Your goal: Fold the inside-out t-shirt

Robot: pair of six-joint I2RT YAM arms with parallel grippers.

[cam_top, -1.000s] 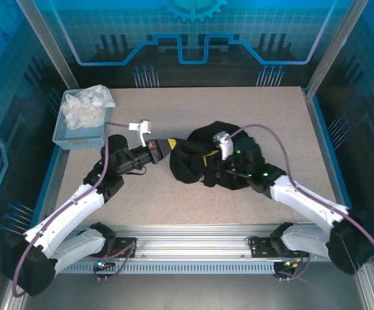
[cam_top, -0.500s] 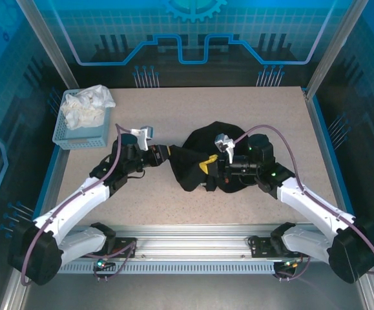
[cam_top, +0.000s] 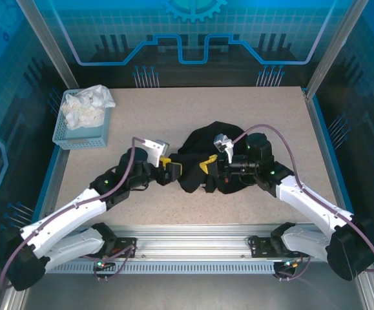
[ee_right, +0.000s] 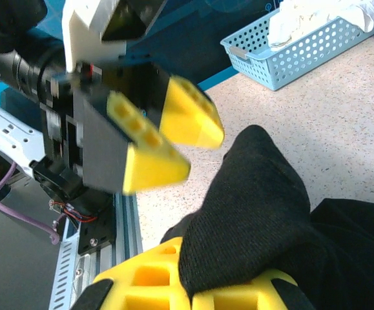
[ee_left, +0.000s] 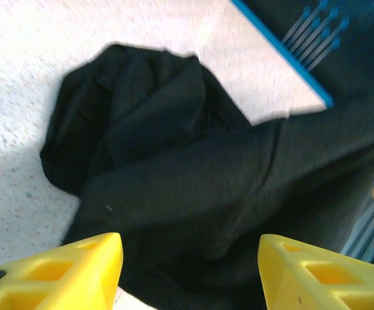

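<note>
Pinching t-shirt [cam_top: 196,143] edge w/ right gripper [ee_right: 188,283]; left gripper [cam_top: 170,166] spread, just beside

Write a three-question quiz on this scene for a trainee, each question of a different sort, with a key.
1. True or false: the left hand is clamped on the crumpled black fabric t-shirt.
2. Where does the white cloth lie? A: in the light blue perforated plastic basket. B: folded beside the t-shirt. C: draped over the t-shirt.
3. Fill in: the right hand is shut on a fold of the ____.

Key
1. False: its yellow fingers stand apart with nothing between them.
2. A.
3. t-shirt.
</note>
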